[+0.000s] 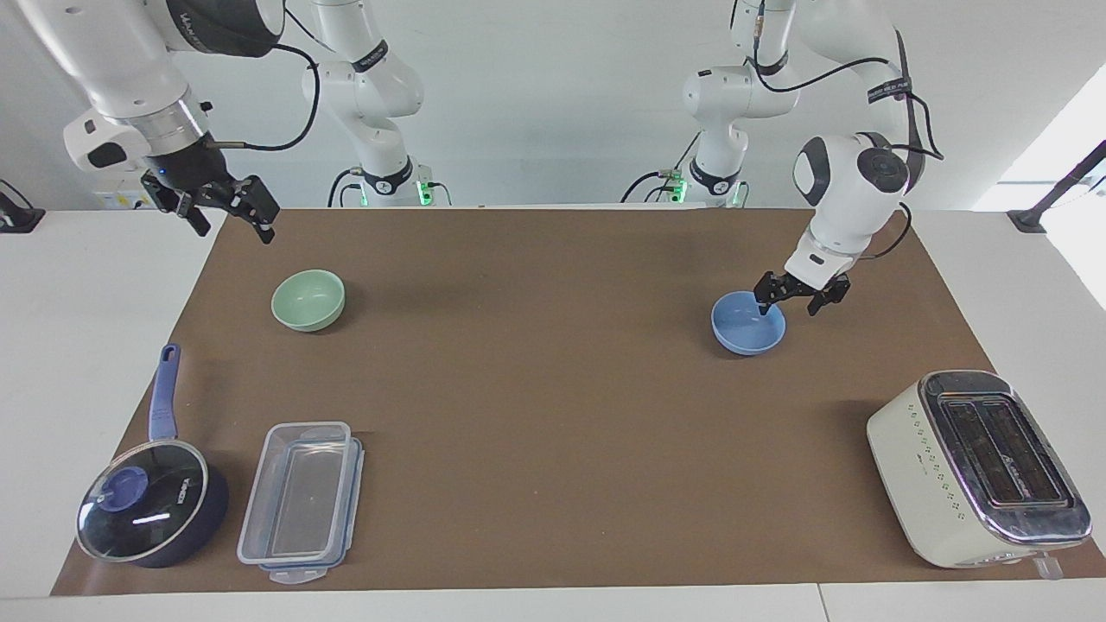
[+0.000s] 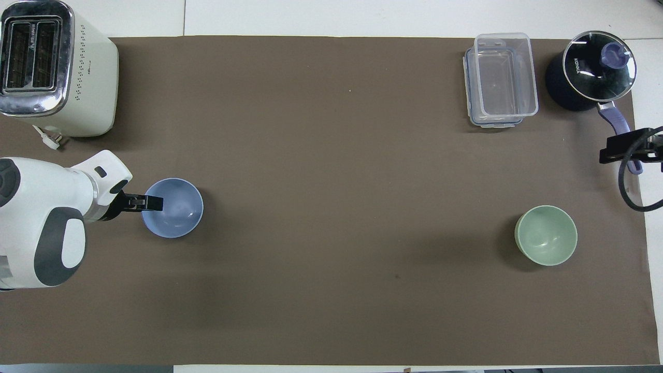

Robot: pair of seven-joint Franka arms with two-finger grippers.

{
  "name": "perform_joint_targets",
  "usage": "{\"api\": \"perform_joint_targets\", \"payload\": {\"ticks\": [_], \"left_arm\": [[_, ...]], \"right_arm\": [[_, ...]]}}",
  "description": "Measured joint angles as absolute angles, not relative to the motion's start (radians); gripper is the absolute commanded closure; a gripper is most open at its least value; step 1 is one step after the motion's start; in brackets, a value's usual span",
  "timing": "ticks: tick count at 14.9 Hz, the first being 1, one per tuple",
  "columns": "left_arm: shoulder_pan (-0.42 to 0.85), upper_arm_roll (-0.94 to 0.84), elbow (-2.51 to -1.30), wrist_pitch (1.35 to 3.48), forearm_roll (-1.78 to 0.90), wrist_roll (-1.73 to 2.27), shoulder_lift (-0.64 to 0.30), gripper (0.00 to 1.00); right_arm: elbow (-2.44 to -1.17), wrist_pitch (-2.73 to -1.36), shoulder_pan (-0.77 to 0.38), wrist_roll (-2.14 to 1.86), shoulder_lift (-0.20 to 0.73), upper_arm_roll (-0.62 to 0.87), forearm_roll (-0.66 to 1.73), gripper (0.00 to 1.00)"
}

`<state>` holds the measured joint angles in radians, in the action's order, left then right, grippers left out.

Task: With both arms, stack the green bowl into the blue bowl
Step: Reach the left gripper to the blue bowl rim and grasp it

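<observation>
Fingers of the left gripper point(image 1: 788, 299) stood apart astride the rim of the small round periwinkle-blue bowl point(image 1: 748, 325) on the brown tabletop point(image 1: 553, 406). Right gripper point(image 1: 232, 211) hung spread, waiting, over the mat's corner near the pale mint-green bowl point(image 1: 308, 300).

Pale mint-green bowl point(image 1: 308, 299), periwinkle-blue bowl point(image 1: 743, 328), both plain, on brown mat point(image 1: 536, 380).

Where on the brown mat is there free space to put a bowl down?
The widest bare stretch of the brown mat lies between the blue bowl and the green bowl. It is crowded by the toaster, and where the plastic container stands beside the saucepan. The left gripper straddles the blue bowl's rim.
</observation>
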<state>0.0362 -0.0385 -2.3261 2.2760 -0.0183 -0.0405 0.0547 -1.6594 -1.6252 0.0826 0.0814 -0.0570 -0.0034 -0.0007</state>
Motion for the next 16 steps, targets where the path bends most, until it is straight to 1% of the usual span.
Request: {"api": "perform_joint_targets", "payload": {"ticks": [2,8,12,14,15,16], "left_arm": [[0.037,-0.039,-2.331,2.286,-0.018,-0.04,0.044,0.09],[0.048,-0.041,-2.345,2.288,-0.018,-0.041,0.042,0.19],[0.048,-0.043,-2.358,2.294,-0.018,-0.041,0.042,0.34],[0.048,-0.043,-2.362,2.298,-0.018,-0.041,0.042,0.46],[0.048,-0.043,-2.362,2.299,-0.018,-0.041,0.042,0.55],[0.048,-0.043,-2.363,2.3,-0.018,-0.041,0.042,0.69]], "right_arm": [[-1.672,-1.647,0.082,0.081,-0.057,0.002,-0.001,0.0],[-1.679,-1.651,0.082,0.081,-0.057,0.002,-0.001,0.0],[-1.686,-1.652,0.085,0.081,-0.059,0.001,-0.001,0.0],[-1.745,-1.694,0.087,0.081,-0.078,-0.001,-0.001,0.0],[-1.799,-1.737,0.09,0.08,-0.095,-0.003,-0.001,0.0],[-1.867,-1.789,0.094,0.073,-0.116,-0.005,-0.001,0.0]]}}
